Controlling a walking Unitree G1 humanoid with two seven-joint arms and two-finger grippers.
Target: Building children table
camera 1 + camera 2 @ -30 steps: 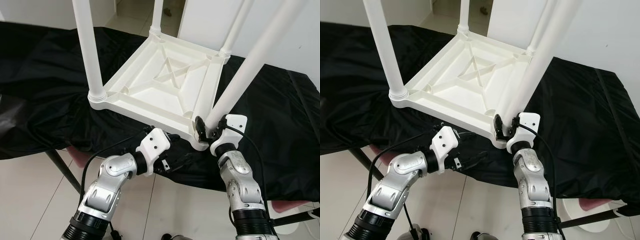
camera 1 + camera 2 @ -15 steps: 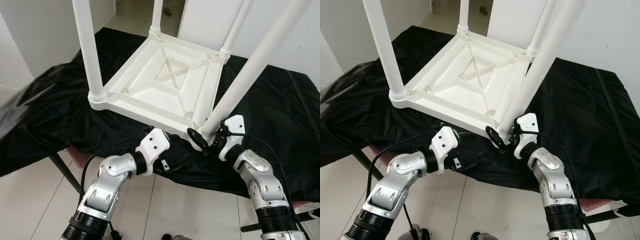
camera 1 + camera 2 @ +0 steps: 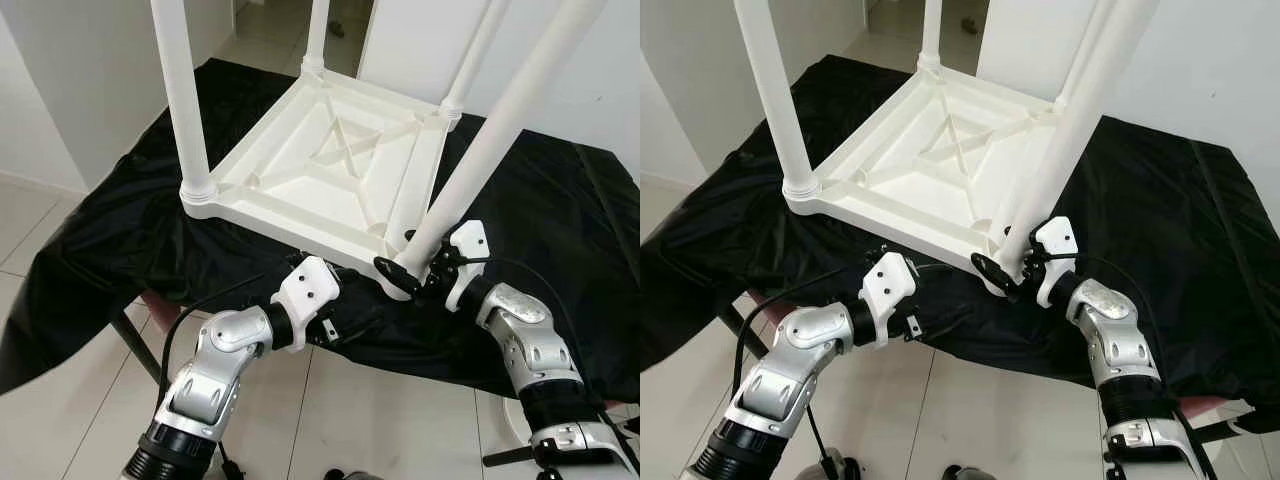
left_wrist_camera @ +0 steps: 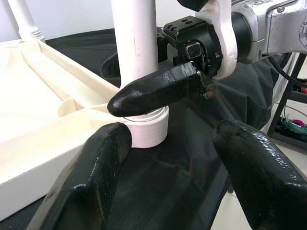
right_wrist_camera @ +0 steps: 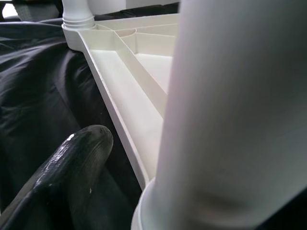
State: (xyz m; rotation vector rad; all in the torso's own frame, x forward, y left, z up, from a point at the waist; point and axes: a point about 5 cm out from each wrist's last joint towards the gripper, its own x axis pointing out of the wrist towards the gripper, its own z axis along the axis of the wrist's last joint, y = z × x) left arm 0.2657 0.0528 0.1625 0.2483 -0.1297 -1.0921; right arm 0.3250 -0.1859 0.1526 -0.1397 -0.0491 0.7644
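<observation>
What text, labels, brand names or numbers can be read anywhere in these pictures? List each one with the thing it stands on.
None can be read.
The upturned white table and its legs are plain plastic with no print.
The black cloth bears no markings.
The left gripper and right gripper, the latter open around the near leg, show no legible lettering on their white housings.

The right gripper (image 3: pixel 408 272) has its fingers open around the near leg; the left gripper (image 3: pixel 350 325) (fingers spread apart) points toward it from just beside.
</observation>
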